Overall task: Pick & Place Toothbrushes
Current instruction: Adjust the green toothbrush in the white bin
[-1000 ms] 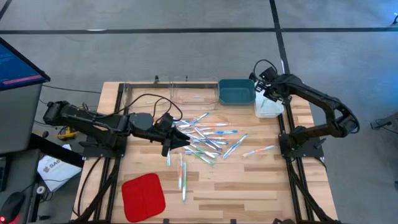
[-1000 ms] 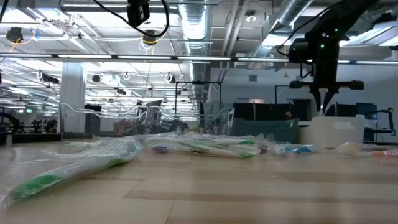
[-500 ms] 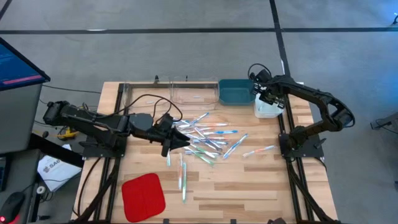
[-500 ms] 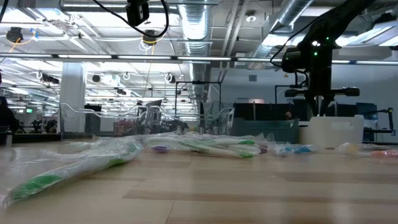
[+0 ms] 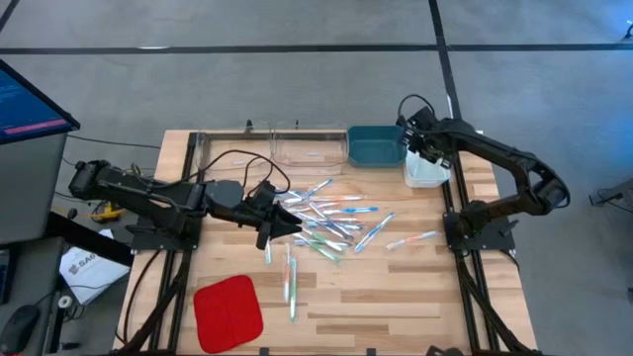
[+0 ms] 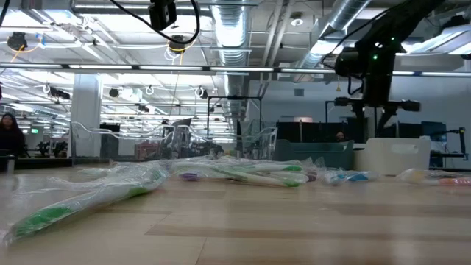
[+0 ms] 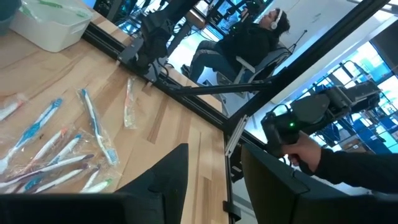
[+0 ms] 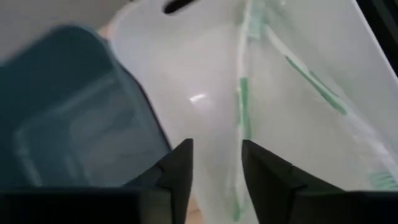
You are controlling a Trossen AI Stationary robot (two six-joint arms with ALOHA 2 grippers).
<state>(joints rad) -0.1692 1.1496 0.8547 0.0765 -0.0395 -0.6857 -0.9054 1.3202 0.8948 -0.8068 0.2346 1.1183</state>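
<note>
Many toothbrushes (image 5: 331, 222) in clear wrappers lie in a loose pile at the middle of the wooden table (image 5: 396, 297). Two lie nearer the front (image 5: 290, 277) and one lies to the right (image 5: 413, 239). My left gripper (image 5: 282, 222) hovers open at the pile's left end, with nothing between its fingers (image 7: 214, 180). My right gripper (image 5: 420, 158) hangs open over the white bin (image 5: 427, 173) at the far right, pointing steeply down. In the right wrist view, green toothbrushes (image 8: 242, 106) lie in that white bin (image 8: 199, 81), beyond my open gripper (image 8: 216, 168).
A teal bin (image 5: 376, 145) stands left of the white one, and clear bins (image 5: 307, 146) stand along the far edge. A flat red pad (image 5: 227, 309) lies at the near left. Beyond the table's right side a seated person (image 7: 249, 37) shows, and a hand (image 7: 305, 149) holds a device.
My right gripper has opened over the white bin and stays at about the same place above it. My left gripper and the pile have kept still.
</note>
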